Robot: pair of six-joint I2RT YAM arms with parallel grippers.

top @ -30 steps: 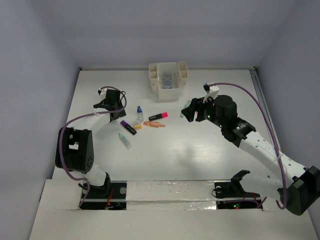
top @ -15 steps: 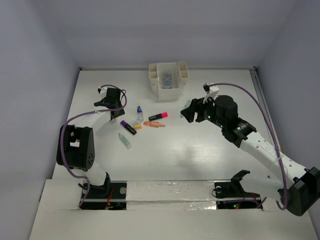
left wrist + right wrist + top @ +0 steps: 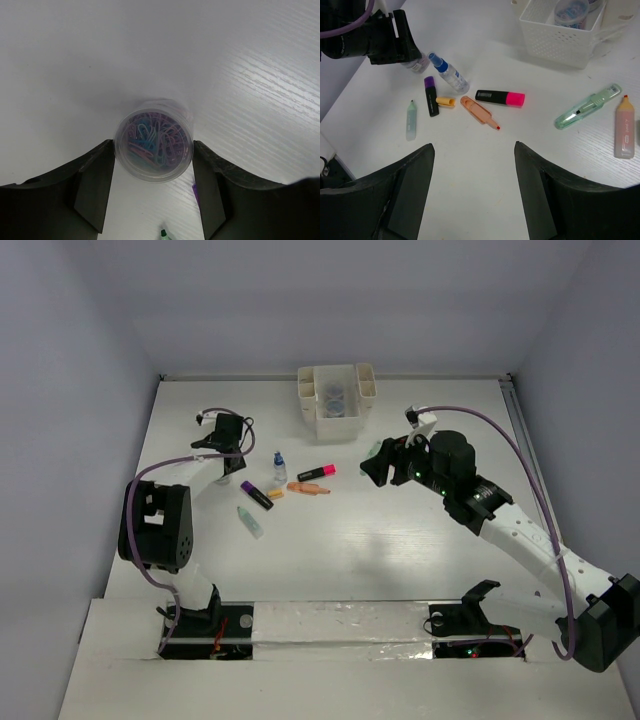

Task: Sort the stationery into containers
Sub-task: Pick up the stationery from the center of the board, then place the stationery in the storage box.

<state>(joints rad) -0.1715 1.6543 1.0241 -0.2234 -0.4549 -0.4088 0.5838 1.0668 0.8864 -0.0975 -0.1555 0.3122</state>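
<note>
Left arm has swung its elbow inward over the last second and the left gripper [image 3: 222,435] has narrowed; right arm has held its place. Left jaws now sit against both sides of a clear tub [image 3: 153,145] of coloured paper clips, gripping it at the fingertips. It stands upright on the desk [image 3: 400,540], far left of the scatter and well apart from the organizer [image 3: 338,400] at the back. Close by the tub: the purple marker [image 3: 431,95] with an orange cap [image 3: 445,101] touching its side, then the blue-capped bottle standing upright beyond the marker, well apart from the tub. The wrist view catches the purple marker's tip at the right jaw's edge. Mint marker [image 3: 410,120] lies alone nearer the arm bases. Peach marker [image 3: 479,112] and pink marker [image 3: 500,97] lie mid-desk, ends close together, in front of the organizer. Right gripper [image 3: 472,150] hovers above the desk right of the organizer, jaws spread wide and holding nothing. Below it lie a green pen [image 3: 587,107] and an orange highlighter [image 3: 624,127], near each other but not touching; the top view hides most of both behind the gripper. Two other tubs [image 3: 571,11] already sit in the organizer's middle compartment. Side compartments cannot be read from these views.
</note>
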